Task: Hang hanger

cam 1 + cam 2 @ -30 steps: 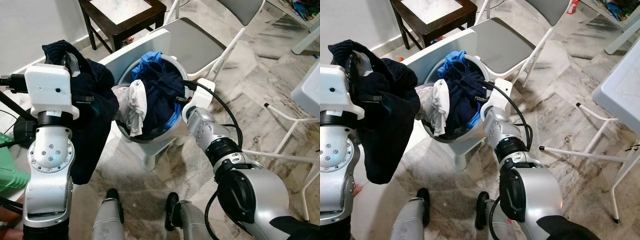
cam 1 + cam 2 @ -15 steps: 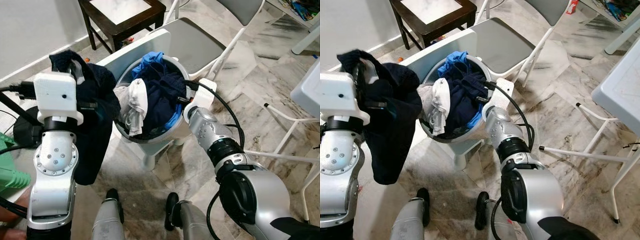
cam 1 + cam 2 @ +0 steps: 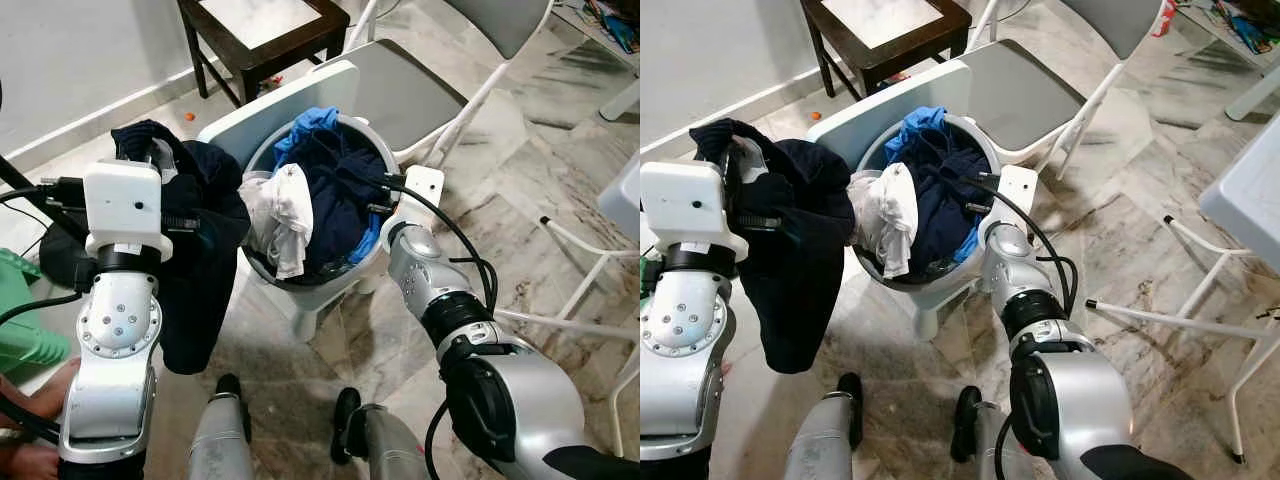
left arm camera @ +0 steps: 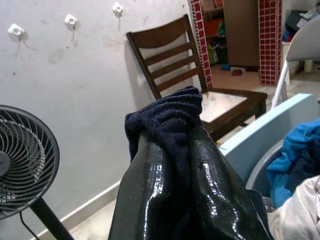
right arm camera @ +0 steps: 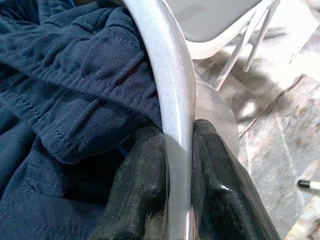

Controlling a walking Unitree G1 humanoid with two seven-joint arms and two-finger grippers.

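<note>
Left claw (image 4: 172,165) raised, pinching dark garment (image 3: 205,260); right claw (image 5: 172,165) clamps basket rim (image 5: 167,75).

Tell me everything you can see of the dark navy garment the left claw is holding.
The dark navy knit garment is soft, crumpled fabric pinched between the left claw's glossy black fingers, a bunched fold poking above the tips. The rest hangs limp beside the silver left arm, next to the round grey laundry basket, its lower end clear of the marble floor. No hanger is visible in it.

Eye views: from head, looking down over laundry basket (image 3: 300,290) and both arms, same scene | left wrist: close along fingers, facing far wall | right wrist: very close on basket rim.
</note>
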